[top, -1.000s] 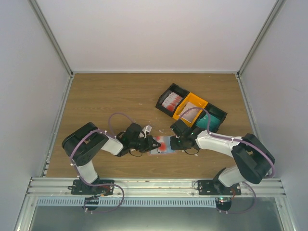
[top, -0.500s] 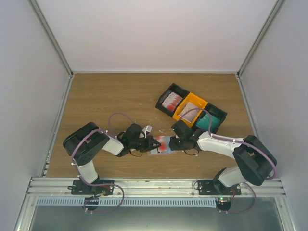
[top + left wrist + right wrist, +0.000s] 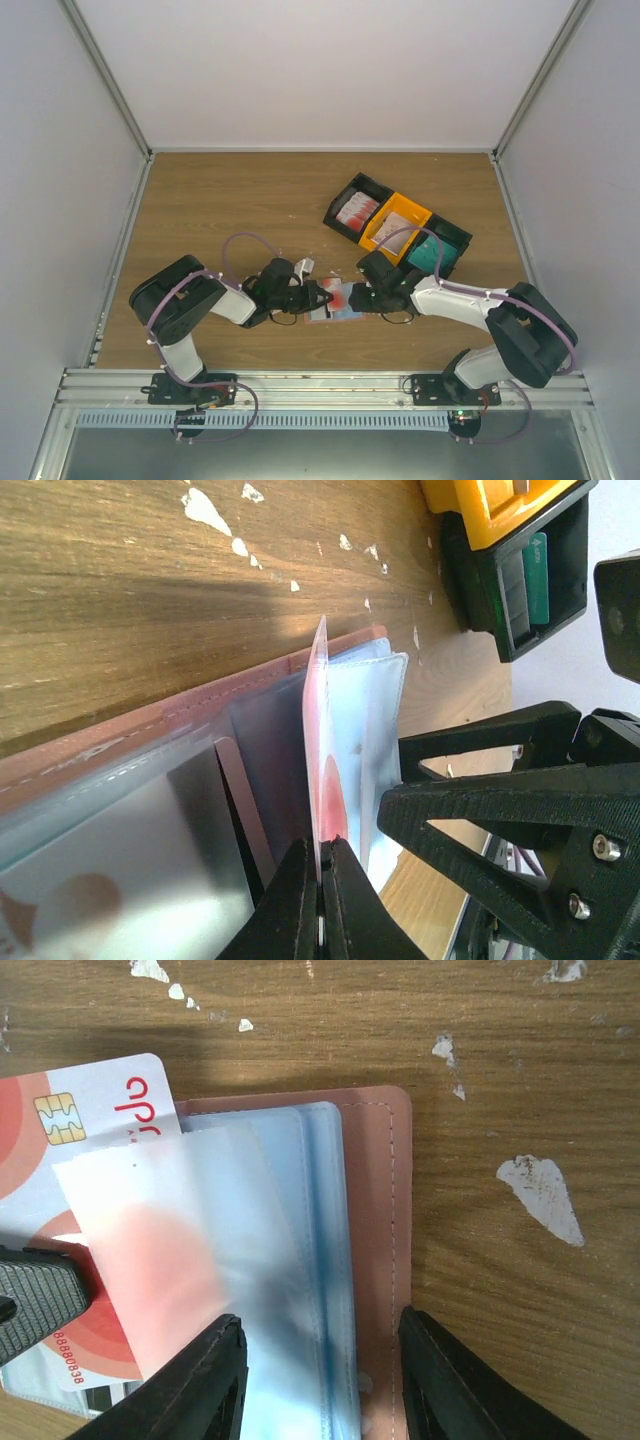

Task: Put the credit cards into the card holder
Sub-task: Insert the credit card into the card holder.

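Observation:
The salmon-brown card holder lies open on the wood between both arms, pale blue sleeves up. A red-and-white credit card sits partly inside a clear sleeve, its chip end sticking out. My left gripper is shut on this card's edge, and in the top view the left gripper is at the holder's left side. My right gripper is open, its fingers standing over the sleeves and the holder's stitched border. In the top view the right gripper is at the holder's right side.
Three joined bins stand behind the holder: a black one with red-and-white cards, an orange one with whitish cards, and a black one with teal cards. White scraps dot the wood. Grey walls enclose the table.
My right gripper's jaws have spread wider over the holder. The left gripper stays shut on the card, and both arms have shifted only slightly.

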You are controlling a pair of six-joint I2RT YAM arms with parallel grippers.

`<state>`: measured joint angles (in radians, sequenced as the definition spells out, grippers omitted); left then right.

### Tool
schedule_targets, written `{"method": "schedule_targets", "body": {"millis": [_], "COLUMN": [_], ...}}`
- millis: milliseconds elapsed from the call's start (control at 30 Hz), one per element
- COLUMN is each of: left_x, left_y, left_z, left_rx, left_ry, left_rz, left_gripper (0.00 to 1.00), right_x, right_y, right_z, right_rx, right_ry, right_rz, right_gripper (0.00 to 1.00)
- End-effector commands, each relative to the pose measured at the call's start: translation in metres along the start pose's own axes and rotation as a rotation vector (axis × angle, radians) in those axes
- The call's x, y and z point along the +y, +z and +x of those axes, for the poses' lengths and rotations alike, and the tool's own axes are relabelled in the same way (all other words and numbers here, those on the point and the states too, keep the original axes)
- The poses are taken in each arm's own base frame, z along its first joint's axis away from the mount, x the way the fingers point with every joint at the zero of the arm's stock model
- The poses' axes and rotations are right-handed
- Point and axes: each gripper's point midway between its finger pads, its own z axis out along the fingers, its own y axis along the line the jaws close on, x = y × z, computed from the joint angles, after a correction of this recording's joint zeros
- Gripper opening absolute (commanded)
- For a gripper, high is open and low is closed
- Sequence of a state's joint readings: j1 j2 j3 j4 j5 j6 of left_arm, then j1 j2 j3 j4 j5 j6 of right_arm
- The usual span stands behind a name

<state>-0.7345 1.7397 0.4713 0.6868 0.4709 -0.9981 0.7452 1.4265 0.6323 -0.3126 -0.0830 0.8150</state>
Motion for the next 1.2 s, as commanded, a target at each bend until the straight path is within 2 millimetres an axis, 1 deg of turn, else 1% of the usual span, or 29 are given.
{"method": "schedule_targets", "body": {"millis": [0,100,167,267,367,467,567,667,833,1000,1167], "left_x": [0.004,0.002,0.000,-0.001,0.000,0.004,0.004,-0.001,-0.007,-0.013,-0.010], "left_y": [-0.003,-0.001,0.000,0.002,0.002,-0.001,-0.002,0.001,0.010,0.019,0.011], "left_z": [-0.005,-0.003,0.000,0.008,0.022,0.032,0.037,0.040,0.036,0.040,0.046], "left_rx": [-0.057,-0.042,-0.030,0.003,0.036,0.050,0.061,0.071,0.073,0.095,0.094], "left_ry": [0.038,0.040,0.045,0.049,0.046,0.037,0.030,0.039,0.044,0.054,0.044], "left_rz": [-0.019,-0.002,0.009,0.019,0.024,0.017,0.027,0.037,0.043,0.043,0.025], "left_gripper": [0.00,0.00,0.00,0.00,0.00,0.00,0.00,0.00,0.02,0.09,0.23], "right_x": [-0.017,-0.021,-0.022,-0.022,-0.021,-0.020,-0.019,-0.019,-0.010,-0.006,-0.009], "right_y": [0.006,0.006,0.007,0.008,0.008,0.009,0.011,0.013,0.009,0.007,0.004], "right_z": [0.025,0.024,0.024,0.024,0.023,0.022,0.023,0.025,0.023,0.022,0.024], "right_rx": [0.076,0.067,0.068,0.068,0.063,0.052,0.052,0.058,0.043,0.037,0.025], "right_ry": [0.054,0.077,0.084,0.092,0.103,0.118,0.124,0.130,0.136,0.146,0.160], "right_rz": [0.059,0.082,0.087,0.088,0.086,0.075,0.068,0.055,0.001,-0.026,-0.028], "right_gripper": [0.41,0.34,0.32,0.32,0.32,0.32,0.31,0.30,0.32,0.34,0.35]}}
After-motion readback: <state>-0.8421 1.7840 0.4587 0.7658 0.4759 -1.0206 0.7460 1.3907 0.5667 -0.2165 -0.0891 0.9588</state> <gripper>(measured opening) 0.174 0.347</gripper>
